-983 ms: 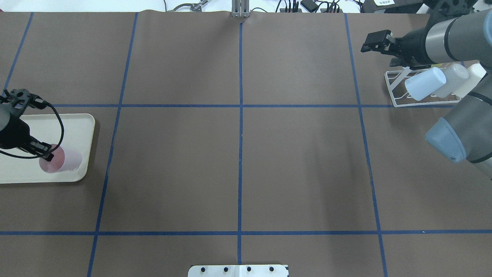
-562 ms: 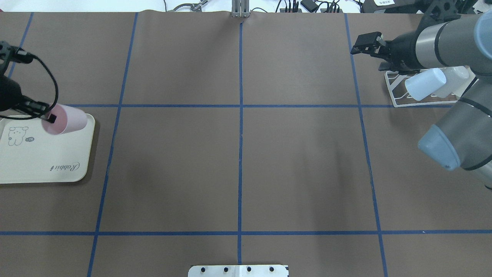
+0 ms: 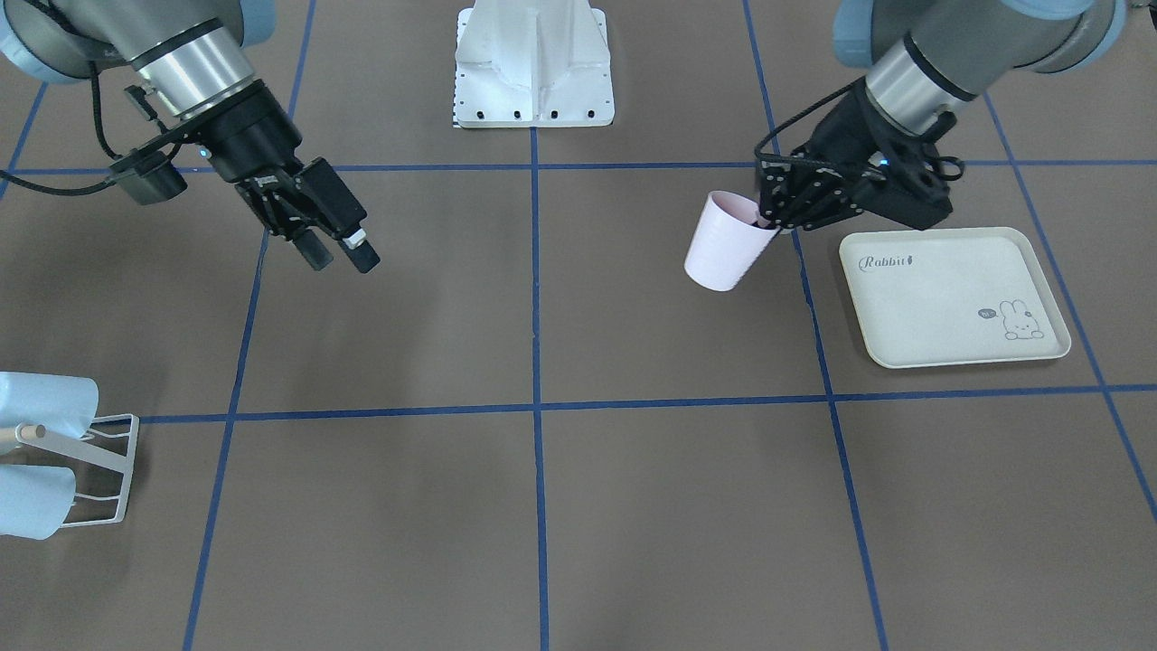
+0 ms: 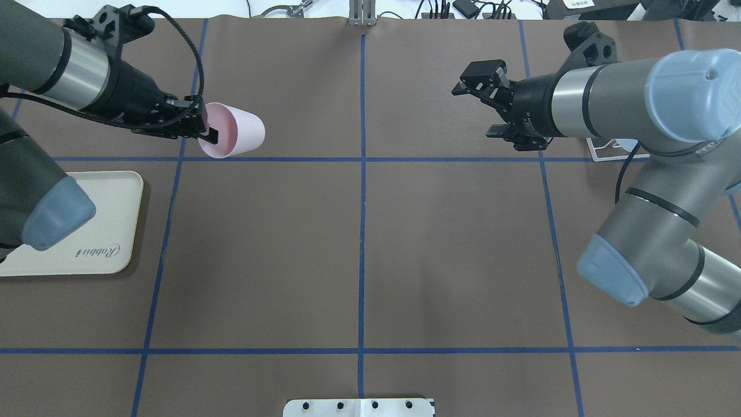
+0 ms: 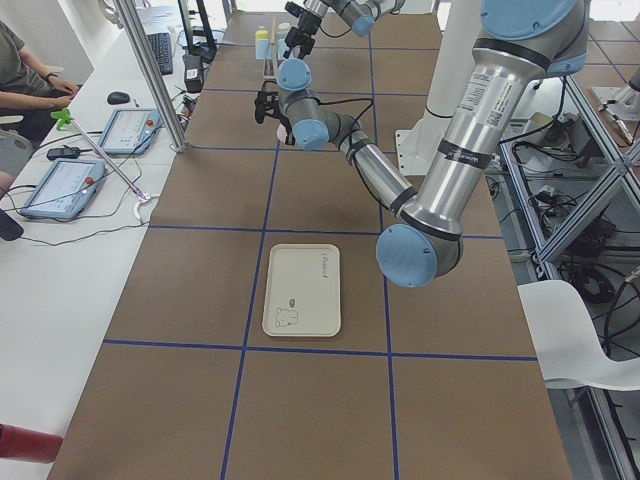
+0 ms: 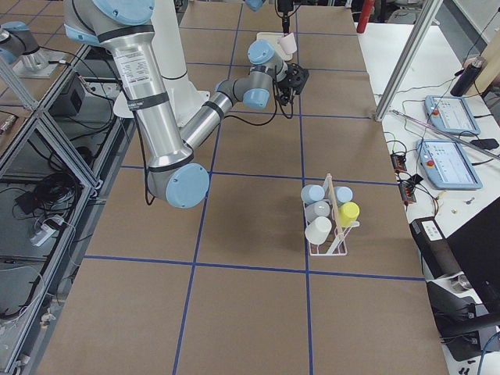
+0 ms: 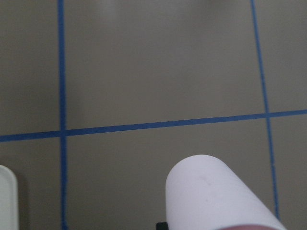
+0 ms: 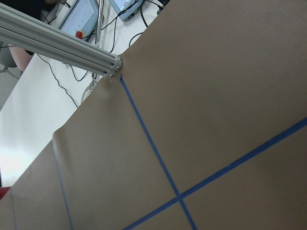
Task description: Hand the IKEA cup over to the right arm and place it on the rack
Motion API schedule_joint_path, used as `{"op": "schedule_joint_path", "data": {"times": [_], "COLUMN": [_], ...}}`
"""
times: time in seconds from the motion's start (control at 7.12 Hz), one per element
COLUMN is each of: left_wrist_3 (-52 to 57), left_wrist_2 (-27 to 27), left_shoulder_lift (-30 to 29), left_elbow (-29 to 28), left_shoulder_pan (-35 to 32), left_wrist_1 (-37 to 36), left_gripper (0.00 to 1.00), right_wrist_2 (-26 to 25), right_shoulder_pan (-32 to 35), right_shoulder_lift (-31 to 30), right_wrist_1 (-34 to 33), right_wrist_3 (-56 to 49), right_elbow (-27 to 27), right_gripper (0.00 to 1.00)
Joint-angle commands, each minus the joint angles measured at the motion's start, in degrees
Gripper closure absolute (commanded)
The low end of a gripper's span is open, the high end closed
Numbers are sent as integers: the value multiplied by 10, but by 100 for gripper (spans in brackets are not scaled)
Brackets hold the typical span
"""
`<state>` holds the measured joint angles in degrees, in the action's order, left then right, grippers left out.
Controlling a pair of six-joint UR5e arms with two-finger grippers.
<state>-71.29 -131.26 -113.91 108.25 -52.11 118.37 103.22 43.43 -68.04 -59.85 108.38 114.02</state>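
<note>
Moved since earlier overhead frames: pink cup (image 4: 240,134), carried from far corner of cream tray (image 4: 110,260) inboard, past lengthwise tape line (image 4: 175,191); now fully clear of tray. Also moved: right gripper (image 4: 474,109), away from rack (image 6: 337,238) and toward ctr of tabletop (image 4: 451,249).

Left gripper (image 4: 207,131):
- Grips cup at rim; jaws clamped, one finger inside the mouth, the other on the outer wall.
- Holds cup in air, tilted a little off upright, mouth toward wrist, base toward ctr line (image 4: 362,231).
- Overhead pos.: left half, just on far side of crosswise tape line (image 4: 278,159).
- Front-facing view: cup (image 3: 723,246) between tray (image 3: 949,307) and ctr line, left gripper (image 3: 770,217) at its rim.
- Left wrist view: cup wall (image 7: 211,196) at lower edge, tabletop and tape crossing beyond.

Right gripper (image 3: 341,260):
- Jaws spread wide, gripping nothing.
- Points toward cup from opposite side of ctr line; well apart from it.
- Right wrist view: tabletop, tape and aluminium post (image 8: 62,48).

Rack:
- White wire frame w/ wooden-tipped peg, at right-arm end of tabletop.
- Carries other cups (image 6: 318,229): pale blue, white, yellow.
- Partly cut off at edge of front-facing view (image 3: 99,470); mostly hidden behind right arm in overhead view.
</note>
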Motion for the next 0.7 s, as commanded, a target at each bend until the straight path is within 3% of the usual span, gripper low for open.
{"op": "schedule_joint_path", "data": {"times": [0.0,0.14,0.28,0.56], "left_wrist_3": [-239,-295,-305,-306], "left_wrist_2": [82,165,217,235], "left_shoulder_lift": [-26,-26,-39,-79], "left_elbow": [-80,-96,-100,-102], "left_shoulder_pan": [57,116,149,166], "left_wrist_1": [342,448,484,486], "left_gripper": [100,100,100,100], "right_wrist_2": [4,7,14,22], "right_shoulder_pan": [-9,-9,-9,-10], "right_shoulder_lift": [16,12,8,2], "right_wrist_1": [45,83,118,175], "right_wrist_3": [121,154,186,283], "right_elbow": [25,27,25,15], "right_gripper": [0,0,0,0]}}
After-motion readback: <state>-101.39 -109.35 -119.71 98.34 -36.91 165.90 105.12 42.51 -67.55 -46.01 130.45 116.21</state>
